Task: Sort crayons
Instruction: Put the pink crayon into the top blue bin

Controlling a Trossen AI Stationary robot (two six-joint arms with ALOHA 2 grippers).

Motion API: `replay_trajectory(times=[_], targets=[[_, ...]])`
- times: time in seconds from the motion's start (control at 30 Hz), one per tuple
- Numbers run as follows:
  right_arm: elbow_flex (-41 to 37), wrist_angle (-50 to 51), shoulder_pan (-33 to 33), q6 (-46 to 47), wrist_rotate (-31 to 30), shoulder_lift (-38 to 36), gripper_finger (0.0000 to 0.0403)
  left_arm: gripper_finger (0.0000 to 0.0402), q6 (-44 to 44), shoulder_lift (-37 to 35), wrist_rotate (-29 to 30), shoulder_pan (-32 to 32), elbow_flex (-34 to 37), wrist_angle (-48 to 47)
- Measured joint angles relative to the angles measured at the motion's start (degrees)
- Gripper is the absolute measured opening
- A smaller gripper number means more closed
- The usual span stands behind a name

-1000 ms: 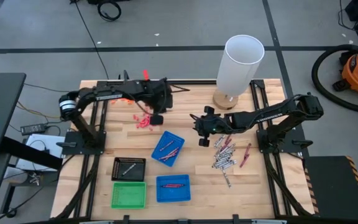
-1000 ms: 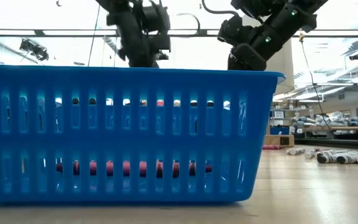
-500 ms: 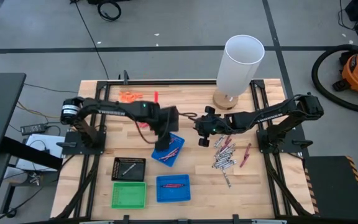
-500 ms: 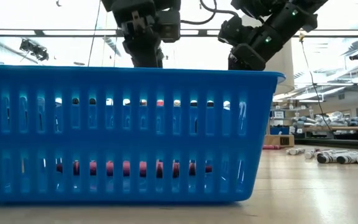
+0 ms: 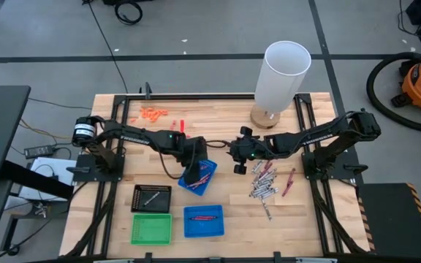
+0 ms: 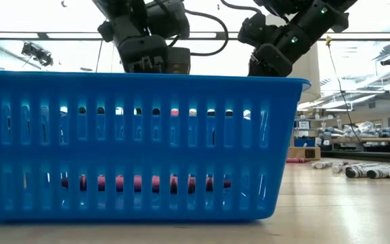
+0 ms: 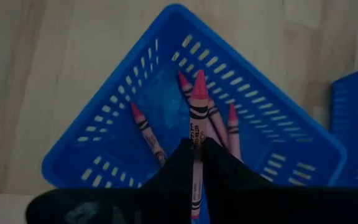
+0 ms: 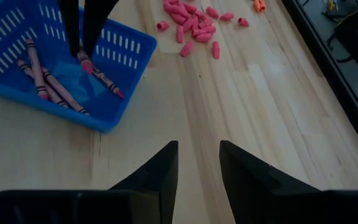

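Now a red crayon (image 7: 197, 130) pinched roughly level between the pressed fingers of the left gripper (image 7: 194, 152), tip out to the side, directly above the tilted blue tray (image 7: 135, 93). Long axis close to level, so only a release needed for the drop; probably the next step. Inside the tray, several more red crayons (image 8: 48, 78) lying flat. Beside, to the right on the table, a pile of grey-silver crayons (image 5: 263, 184) not yet sorted. Nearest to that pile, the right gripper (image 8: 197, 165), fingers spread, holding nothing, waiting just beside the tray.
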State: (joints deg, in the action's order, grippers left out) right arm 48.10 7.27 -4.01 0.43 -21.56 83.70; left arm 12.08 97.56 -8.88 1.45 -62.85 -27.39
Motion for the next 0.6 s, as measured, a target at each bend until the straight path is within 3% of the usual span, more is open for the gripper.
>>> replay_trajectory(times=[0.37, 0.6], targets=[[0.0, -0.2, 0.0, -0.1, 0.0, 0.0, 0.0126, 0.0019, 0.4, 0.0, -0.1, -0.2, 0.8, 0.7], [0.0, -0.4, 0.0, -0.1, 0.0, 0.0, 0.0126, 0.0061, 0.4, 0.0, -0.2, -0.2, 0.8, 0.7]])
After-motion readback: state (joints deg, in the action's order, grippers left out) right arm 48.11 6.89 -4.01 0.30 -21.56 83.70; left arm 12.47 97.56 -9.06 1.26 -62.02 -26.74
